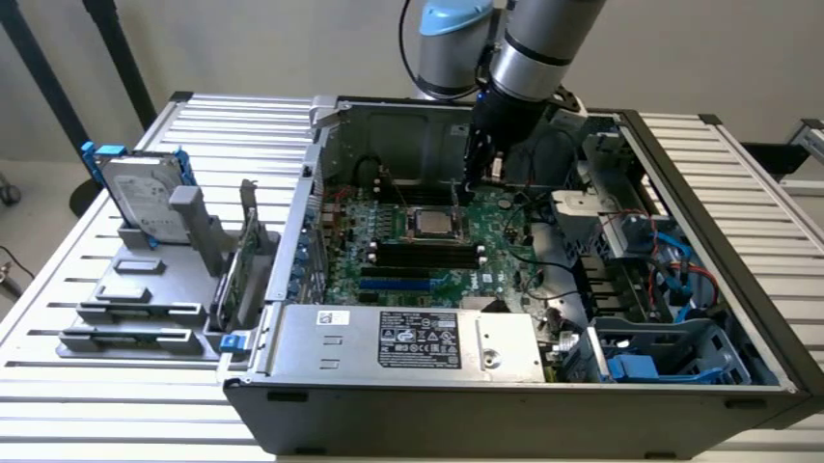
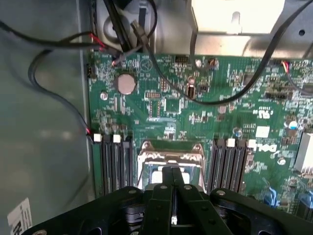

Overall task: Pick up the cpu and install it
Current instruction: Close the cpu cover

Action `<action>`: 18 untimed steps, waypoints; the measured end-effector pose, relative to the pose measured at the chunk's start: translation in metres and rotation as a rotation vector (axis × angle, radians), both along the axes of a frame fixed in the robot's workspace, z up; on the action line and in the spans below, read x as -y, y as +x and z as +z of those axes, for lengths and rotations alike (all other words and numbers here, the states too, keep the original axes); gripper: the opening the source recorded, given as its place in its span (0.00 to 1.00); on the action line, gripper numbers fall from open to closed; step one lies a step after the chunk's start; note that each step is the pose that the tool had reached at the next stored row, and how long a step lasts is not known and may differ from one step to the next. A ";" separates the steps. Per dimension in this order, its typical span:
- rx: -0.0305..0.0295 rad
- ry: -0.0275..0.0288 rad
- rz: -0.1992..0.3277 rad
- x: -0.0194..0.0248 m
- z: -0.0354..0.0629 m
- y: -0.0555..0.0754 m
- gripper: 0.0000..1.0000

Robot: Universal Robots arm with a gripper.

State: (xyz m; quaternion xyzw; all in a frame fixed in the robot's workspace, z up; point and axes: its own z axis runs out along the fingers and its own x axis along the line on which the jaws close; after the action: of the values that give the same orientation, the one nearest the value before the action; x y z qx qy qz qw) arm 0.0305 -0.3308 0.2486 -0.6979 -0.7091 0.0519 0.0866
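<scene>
The cpu (image 1: 429, 224) is a small square chip with a silver-grey top. It lies flat in the metal-framed socket (image 2: 170, 151) in the middle of the green motherboard (image 1: 386, 270) inside the open computer case. My gripper (image 1: 476, 191) hangs just above the board, a little behind the socket and toward the exterior view's right. In the wrist view the black fingers (image 2: 166, 188) are pressed together, shut, with nothing seen between them. They stand over the socket, where part of the cpu (image 2: 155, 175) shows beneath them.
Black memory slots (image 2: 115, 164) flank the socket. Loose cables (image 2: 220, 95) cross the board. The power supply (image 1: 412, 338) fills the case's front and a drive cage (image 1: 638, 241) its right side. A hard drive in a blue frame (image 1: 139, 193) stands on a grey fixture outside, at the left.
</scene>
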 end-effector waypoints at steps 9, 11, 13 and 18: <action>-0.0591 -0.0018 0.002 0.0000 -0.0015 -0.019 0.11; -0.0684 -0.0021 0.004 0.0000 -0.0022 -0.022 0.11; -0.0761 -0.0023 0.006 0.0000 -0.0032 -0.026 0.11; -0.0929 -0.0023 0.007 0.0000 -0.0064 -0.038 0.11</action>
State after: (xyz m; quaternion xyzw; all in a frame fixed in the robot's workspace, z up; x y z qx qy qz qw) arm -0.0078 -0.3308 0.2422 -0.6922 -0.7068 0.0854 0.1184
